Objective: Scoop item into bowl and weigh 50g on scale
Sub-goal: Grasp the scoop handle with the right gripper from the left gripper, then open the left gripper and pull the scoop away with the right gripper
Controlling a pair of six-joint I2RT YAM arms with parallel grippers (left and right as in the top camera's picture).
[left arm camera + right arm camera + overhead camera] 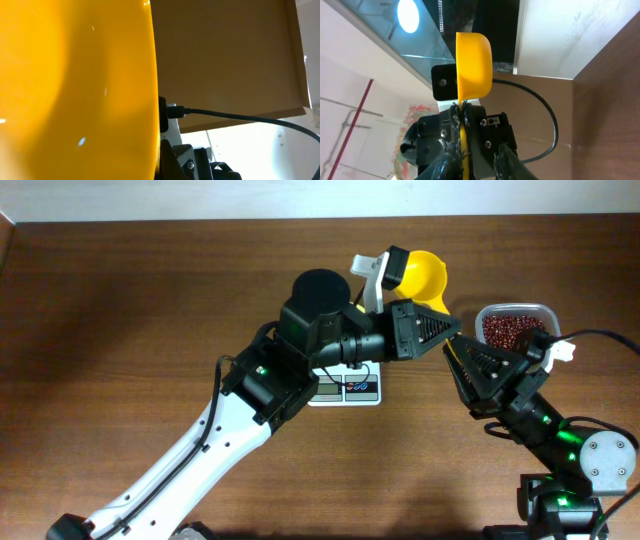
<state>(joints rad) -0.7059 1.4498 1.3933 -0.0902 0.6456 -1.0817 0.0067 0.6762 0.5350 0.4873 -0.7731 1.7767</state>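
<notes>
Brown bench [120, 280] is seen; beans [513, 330] lie in a tub [545, 310] at the frame's right. The scoop [474, 62] is clamped by its handle in the left pincer; the right pincer's tip is next to the left one, open or shut unclear. Scooping is judged due: a dip into the beans is needed.

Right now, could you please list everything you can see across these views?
scoop: one, yellow, left of the container, handle end at the right pincer
container: one, clear, table's right side
beans: many, dark reddish-brown, inside the container
scale: one, white, table centre, mostly hidden under the left arm
table: one, brown wood
left pincer: one, black, shut on the scoop's handle
right pincer: one, black, tip next to the left pincer; open or shut unclear
</notes>
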